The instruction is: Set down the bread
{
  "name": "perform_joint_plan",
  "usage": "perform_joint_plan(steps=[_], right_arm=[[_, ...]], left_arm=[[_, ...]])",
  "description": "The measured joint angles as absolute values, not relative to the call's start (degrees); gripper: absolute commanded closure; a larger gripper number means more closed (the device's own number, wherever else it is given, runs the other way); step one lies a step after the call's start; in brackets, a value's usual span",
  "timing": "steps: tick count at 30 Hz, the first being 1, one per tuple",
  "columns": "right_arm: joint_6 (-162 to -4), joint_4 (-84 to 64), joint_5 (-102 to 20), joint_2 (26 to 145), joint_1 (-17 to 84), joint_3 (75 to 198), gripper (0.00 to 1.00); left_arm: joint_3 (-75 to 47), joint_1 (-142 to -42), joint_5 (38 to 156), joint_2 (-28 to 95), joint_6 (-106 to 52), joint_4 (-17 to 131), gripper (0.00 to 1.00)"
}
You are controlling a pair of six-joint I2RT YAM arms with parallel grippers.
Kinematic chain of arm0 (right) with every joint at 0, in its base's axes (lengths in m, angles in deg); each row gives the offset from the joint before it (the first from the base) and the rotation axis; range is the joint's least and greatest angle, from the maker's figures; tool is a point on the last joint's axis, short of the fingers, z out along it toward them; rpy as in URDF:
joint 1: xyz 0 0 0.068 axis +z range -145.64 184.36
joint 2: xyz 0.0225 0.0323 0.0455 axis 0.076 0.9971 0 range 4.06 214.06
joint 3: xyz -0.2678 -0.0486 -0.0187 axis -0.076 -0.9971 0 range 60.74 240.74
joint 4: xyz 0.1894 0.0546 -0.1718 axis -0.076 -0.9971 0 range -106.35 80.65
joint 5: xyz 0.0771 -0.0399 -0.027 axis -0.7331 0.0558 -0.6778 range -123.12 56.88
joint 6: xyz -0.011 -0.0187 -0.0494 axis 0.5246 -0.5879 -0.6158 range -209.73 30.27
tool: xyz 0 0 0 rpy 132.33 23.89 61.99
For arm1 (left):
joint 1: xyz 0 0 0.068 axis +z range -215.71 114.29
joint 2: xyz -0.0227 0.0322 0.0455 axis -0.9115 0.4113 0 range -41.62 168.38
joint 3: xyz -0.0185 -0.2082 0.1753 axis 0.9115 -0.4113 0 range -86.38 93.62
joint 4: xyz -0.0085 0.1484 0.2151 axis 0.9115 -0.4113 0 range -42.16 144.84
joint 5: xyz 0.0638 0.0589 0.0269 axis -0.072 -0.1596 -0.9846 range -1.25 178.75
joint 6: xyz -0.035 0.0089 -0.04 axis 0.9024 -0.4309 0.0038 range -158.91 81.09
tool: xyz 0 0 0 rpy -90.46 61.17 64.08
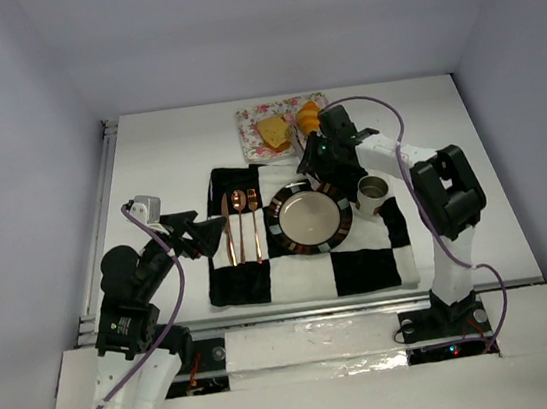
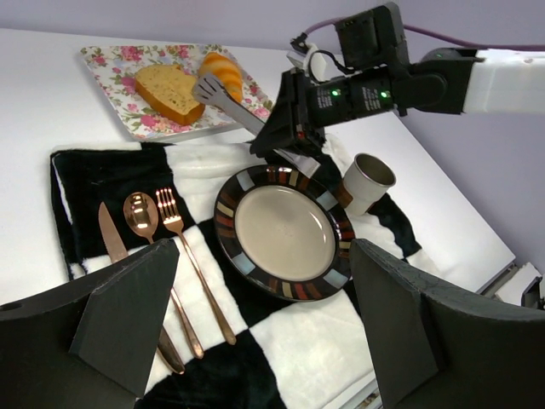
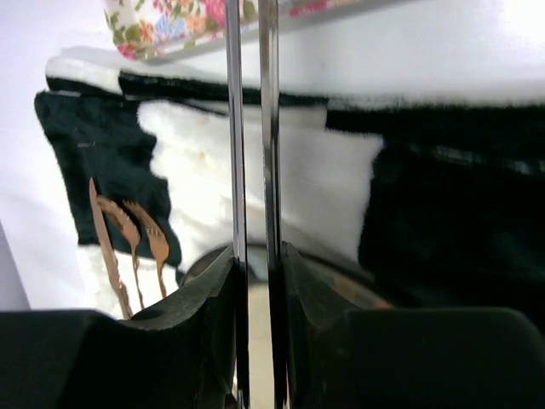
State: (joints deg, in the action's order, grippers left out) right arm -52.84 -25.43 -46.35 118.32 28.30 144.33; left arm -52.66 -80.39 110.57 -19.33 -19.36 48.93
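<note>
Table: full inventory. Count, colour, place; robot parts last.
table: 1, white, under everything
tray: 1, floral, far side of table
bread slice: 1, yellow, on tray
croissant: 1, orange, beside slice
cloth: 1, black-white checked, centre
plate: 1, beige, striped rim, on cloth
knife, spoon, fork: 1 each, copper, left of plate
cup: 1, pale, right of plate
tongs: 1, silver, in right gripper
left gripper: open, by cloth's left edge
right gripper: shut on tongs

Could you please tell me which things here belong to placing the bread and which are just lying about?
Job: bread slice, croissant, floral tray, tongs in the right gripper, probably plate.
Lying about: cup, knife, spoon, fork, checked cloth.
</note>
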Motion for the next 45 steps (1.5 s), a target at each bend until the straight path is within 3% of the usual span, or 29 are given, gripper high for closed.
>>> perform_joint_plan(steps=[7,19,23,29,32,33,34,45], right_arm=[[-50.75,-21.84,-48.60,105.95,28.23,132.57,0.82],[-47.86,-19.66,-51.84,68.75,32.72,98.04,0.81],[-45.32,-22.43,-52.21,59.06,35.78,91.81,0.81],[-42.07,-23.15,-52.25,56.27,41.33,89.49,0.79],[-41.39,-23.64,-51.95,57.10,43.34,89.49,0.63],[-41.30,-24.12,-51.64,57.18,43.71,89.58,0.52],[-41.26,-24.71,-51.16,57.16,43.88,89.80,0.50],[-45.46,-29.58,-40.95,62.04,43.10,104.75,0.55]], left_arm=[[-52.66,-80.39,110.55,-19.33,-19.36,48.93,0.21],[-52.66,-80.39,110.57,-19.09,-19.36,48.93,0.22],[-52.66,-80.39,110.57,-18.66,-19.36,48.93,0.22],[-52.66,-80.39,110.57,-18.55,-19.36,48.93,0.22],[-52.66,-80.39,110.55,-18.55,-19.36,48.93,0.22],[-52.66,-80.39,110.55,-18.55,-19.36,48.93,0.22],[-52.66,-80.39,110.57,-18.52,-19.33,48.93,0.22],[-52.66,-80.39,110.57,-18.55,-19.36,48.93,0.22]])
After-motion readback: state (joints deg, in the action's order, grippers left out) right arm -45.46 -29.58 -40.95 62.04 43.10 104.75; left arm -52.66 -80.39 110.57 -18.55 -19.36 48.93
